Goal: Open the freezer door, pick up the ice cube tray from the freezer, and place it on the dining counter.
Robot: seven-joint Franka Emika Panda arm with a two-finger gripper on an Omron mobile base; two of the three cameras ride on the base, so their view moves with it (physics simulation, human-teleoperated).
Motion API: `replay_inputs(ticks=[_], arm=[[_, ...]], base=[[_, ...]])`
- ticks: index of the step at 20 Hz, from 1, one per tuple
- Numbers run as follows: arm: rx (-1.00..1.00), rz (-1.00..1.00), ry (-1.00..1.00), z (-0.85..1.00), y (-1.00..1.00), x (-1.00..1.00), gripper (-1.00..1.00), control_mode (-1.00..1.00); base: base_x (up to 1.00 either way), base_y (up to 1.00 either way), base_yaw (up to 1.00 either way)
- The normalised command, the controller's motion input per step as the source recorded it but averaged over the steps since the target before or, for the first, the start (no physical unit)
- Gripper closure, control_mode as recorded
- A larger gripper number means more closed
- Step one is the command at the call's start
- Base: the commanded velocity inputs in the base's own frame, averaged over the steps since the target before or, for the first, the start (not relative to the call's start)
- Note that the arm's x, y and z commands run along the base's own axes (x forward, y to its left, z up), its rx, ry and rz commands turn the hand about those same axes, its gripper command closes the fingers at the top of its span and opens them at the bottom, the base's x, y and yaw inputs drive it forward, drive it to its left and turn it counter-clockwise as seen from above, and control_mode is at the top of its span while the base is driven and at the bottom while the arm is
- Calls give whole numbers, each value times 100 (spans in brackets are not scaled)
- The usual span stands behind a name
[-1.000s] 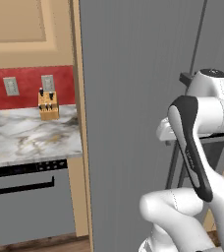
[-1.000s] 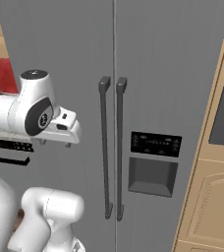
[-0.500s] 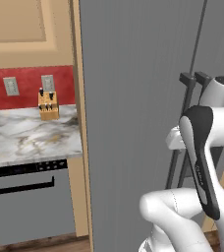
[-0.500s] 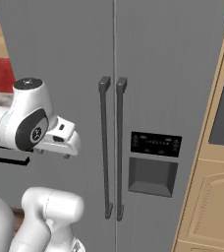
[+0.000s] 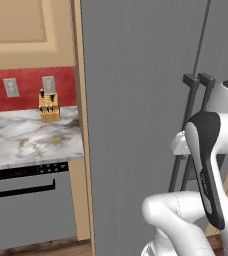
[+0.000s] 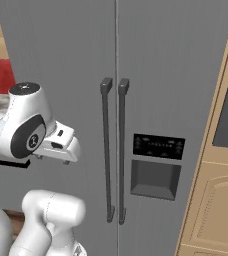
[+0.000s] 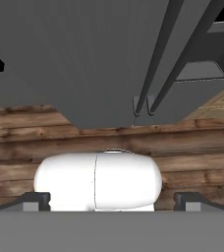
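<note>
Claw (image 7: 112, 199) wide open, empty. Freezer door (image 6: 56, 75) ahead looks rigid, heavy; grab its bar handle (image 6: 106, 150) mid-height

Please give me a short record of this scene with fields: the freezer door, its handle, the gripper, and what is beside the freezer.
freezer door: shut, left grey panel
handle: black vertical bar, untouched
gripper: open, holds nothing, apart from the door
left of freezer: marble worktop with knife block, dishwasher below
ice cube tray: hidden behind the door
</note>
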Motion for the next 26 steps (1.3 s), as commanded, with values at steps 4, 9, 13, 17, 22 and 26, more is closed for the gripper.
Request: replay_inputs(ticks=[4,9,13,17,22,26], arm=[[0,0,0,0,0,0,-100,-100],[0,0,0,0,0,0,-100,-100],[0,0,0,0,7,-5,-100,-100],[0,0,0,-4,16,-9,-100,-100],[0,0,0,-7,11,-10,-100,-100],[0,0,0,-1,0,-7,-100,100]], base=[[0,0,0],[0,0,0],[0,0,0],[0,0,0],[0,0,0],[-3,0,0]])
